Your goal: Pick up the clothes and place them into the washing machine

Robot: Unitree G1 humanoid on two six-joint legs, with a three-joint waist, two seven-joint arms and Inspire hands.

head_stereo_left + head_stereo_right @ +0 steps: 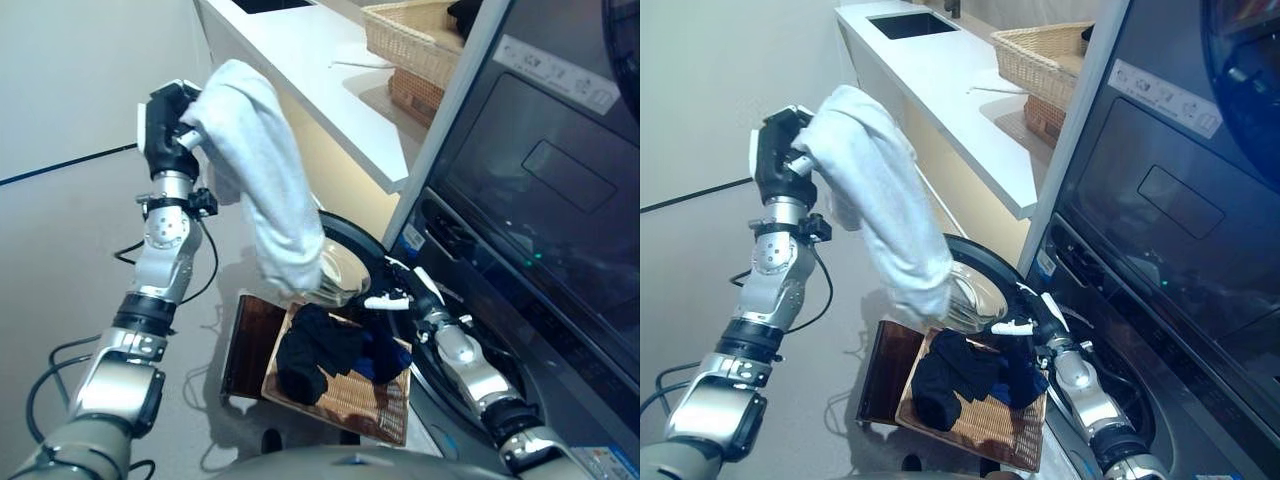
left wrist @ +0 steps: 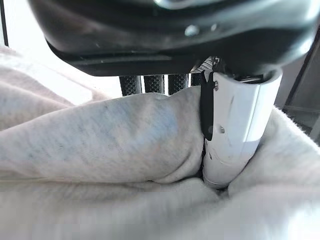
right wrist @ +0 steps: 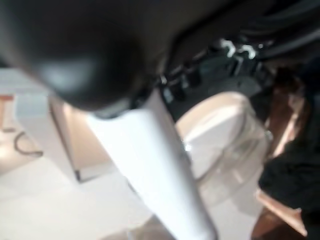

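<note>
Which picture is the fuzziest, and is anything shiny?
Right wrist view is fuzziest: the right robot hand is a smear. Left wrist view is sharp on the grey cloth that the left robot hand pinches. Left eye view: the washer door glass glints.

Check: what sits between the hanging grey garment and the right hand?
The washer door's glass bowl, directly behind the grey garment; the right hand is just past it. Left eye view shows it.

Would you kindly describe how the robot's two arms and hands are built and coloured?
Both arms are silver-grey jointed segments with black bands. The left hand is a dark block; its thumb wears a white cover and its fingers are ribbed black. The right hand is dark with a white-covered thumb.
</note>
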